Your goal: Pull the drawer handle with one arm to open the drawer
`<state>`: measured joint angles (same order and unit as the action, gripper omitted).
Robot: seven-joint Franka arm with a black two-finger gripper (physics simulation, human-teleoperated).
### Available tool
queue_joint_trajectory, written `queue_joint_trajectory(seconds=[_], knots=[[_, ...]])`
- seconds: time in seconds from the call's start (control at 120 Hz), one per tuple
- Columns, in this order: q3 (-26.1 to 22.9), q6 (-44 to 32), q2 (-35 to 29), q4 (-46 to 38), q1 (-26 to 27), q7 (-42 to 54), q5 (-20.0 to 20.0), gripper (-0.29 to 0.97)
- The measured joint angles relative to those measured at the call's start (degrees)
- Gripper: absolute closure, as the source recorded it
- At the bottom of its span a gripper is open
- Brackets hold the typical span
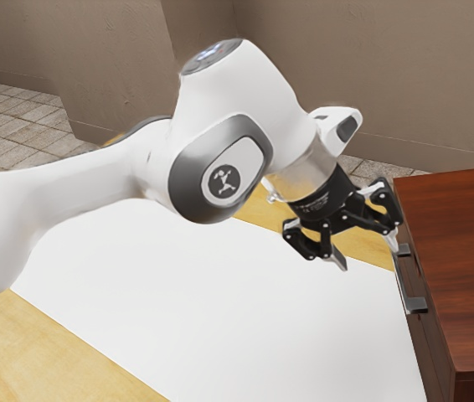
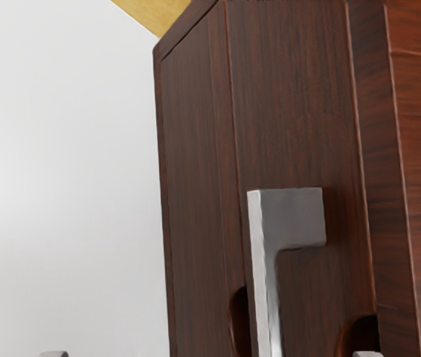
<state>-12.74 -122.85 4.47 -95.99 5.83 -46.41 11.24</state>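
The grey metal bar handle (image 1: 410, 287) sits on the front of the dark reddish-brown wooden drawer cabinet (image 1: 463, 251), at the exterior view's right; this front faces the arm. In the exterior view the front looks flush with the cabinet body, so the drawer is judged as not yet pulled out. The long axis of the handle runs along the drawer front, from the far end toward the camera of the exterior view.

The black two-finger gripper (image 1: 371, 254) hangs just beside the far end of the handle; its fingers (image 1: 336, 251) are spread wide apart and hold nothing. One finger is very near the handle end, maybe touching, this cannot be told; the other stands out over the white sheet (image 1: 220, 318). The fingers are spread across the bar, not along it, which suits a grasp. The handle lies toward the cabinet side of the gap, not in its middle; the next move probably needs a small shift toward the cabinet before closing.

The white sheet lies on the light wooden surface (image 1: 36, 360).
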Motion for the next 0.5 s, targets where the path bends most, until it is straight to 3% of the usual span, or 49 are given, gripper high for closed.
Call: queue_joint_trajectory(seconds=[0.5], knots=[[-0.79,-2.79,1.33,-1.56,0.41,-0.65,0.43,0.24]])
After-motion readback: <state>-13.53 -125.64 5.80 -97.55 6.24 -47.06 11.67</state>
